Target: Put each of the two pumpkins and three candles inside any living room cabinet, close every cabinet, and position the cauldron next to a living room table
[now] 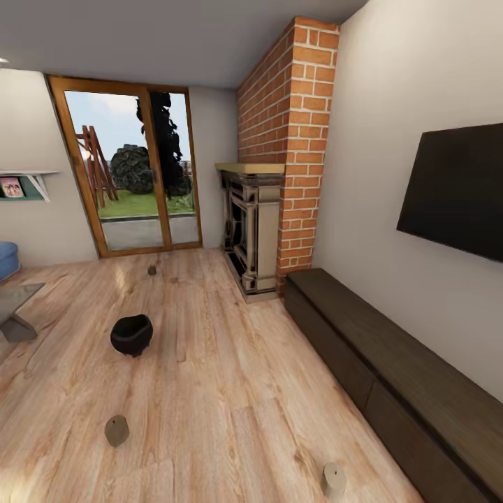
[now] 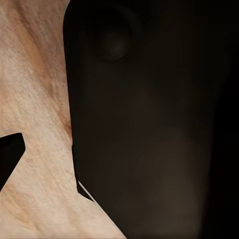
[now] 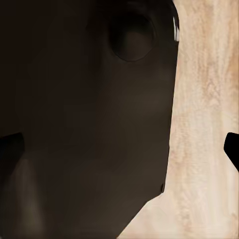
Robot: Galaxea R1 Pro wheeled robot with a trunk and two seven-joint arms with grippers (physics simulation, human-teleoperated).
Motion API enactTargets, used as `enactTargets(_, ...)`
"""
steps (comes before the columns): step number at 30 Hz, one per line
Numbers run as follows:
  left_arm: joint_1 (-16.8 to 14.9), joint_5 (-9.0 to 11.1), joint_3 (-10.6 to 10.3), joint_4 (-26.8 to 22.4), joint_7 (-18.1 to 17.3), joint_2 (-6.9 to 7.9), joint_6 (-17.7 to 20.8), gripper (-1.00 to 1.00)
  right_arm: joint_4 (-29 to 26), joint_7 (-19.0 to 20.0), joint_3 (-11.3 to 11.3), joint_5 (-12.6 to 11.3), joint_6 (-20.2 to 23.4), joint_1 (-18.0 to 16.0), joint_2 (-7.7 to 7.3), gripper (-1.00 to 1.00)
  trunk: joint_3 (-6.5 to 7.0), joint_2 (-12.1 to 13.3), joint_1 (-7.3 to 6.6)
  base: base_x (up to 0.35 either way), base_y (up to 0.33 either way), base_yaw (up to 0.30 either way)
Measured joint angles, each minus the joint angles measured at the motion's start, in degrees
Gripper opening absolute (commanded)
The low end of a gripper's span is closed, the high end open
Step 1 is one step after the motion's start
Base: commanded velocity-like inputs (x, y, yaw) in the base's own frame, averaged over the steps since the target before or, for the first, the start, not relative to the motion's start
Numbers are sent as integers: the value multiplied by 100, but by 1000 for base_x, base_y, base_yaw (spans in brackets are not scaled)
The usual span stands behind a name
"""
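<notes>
Three beige-grey candles stand on the wooden floor in the head view: one near left (image 1: 117,430), one near right (image 1: 334,480), one far off by the glass door (image 1: 151,270). The black cauldron (image 1: 131,334) sits on the floor between them. The long dark brown cabinet (image 1: 391,377) runs along the right wall with its fronts shut. A corner of the glass-topped table (image 1: 15,297) shows at the left edge. The pumpkins are out of view. In the wrist views, my left gripper (image 2: 119,154) and right gripper (image 3: 119,147) hang open over the floor beside my dark body, holding nothing.
A beige-and-black fireplace (image 1: 253,230) stands against a brick chimney (image 1: 297,140) beyond the cabinet. A dark TV (image 1: 457,188) hangs above the cabinet. A wood-framed glass door (image 1: 133,168) is at the back. A blue sofa's edge (image 1: 7,258) shows left.
</notes>
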Motion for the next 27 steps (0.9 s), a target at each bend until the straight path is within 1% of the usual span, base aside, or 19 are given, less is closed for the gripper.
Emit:
enactTargets(2, 64, 16, 8, -28, -16, -10, -24, 100, -66, -7, 13, 16, -61, -66, -5, 100, 0, -1, 0, 0, 0, 0)
enactTargets(7, 81, 16, 8, -58, -1, -10, -24, 100, -227, -20, -14, -17, -177, -225, -14, 100, 0, -1, 0, 0, 0, 0)
enactTargets(11, 83, 22, 8, -180, 15, -14, -21, 100, -356, -33, -34, -43, -306, -236, -21, 100, 0, -1, 0, 0, 0, 0)
enactTargets(19, 83, 25, 23, -435, 19, -17, -24, 100, -536, -31, 0, 1, -562, -236, -21, 100, 0, -1, 0, 0, 0, 0)
enactTargets(26, 85, 25, 26, -437, 18, -14, -26, 100, -562, -28, 19, 21, -787, -242, -23, 100, 0, -1, 0, 0, 0, 0)
enactTargets(27, 85, 25, 26, -437, 15, -12, -28, 100, -586, -34, 25, 34, -755, -258, -16, 100, 0, -1, 0, 0, 0, 0)
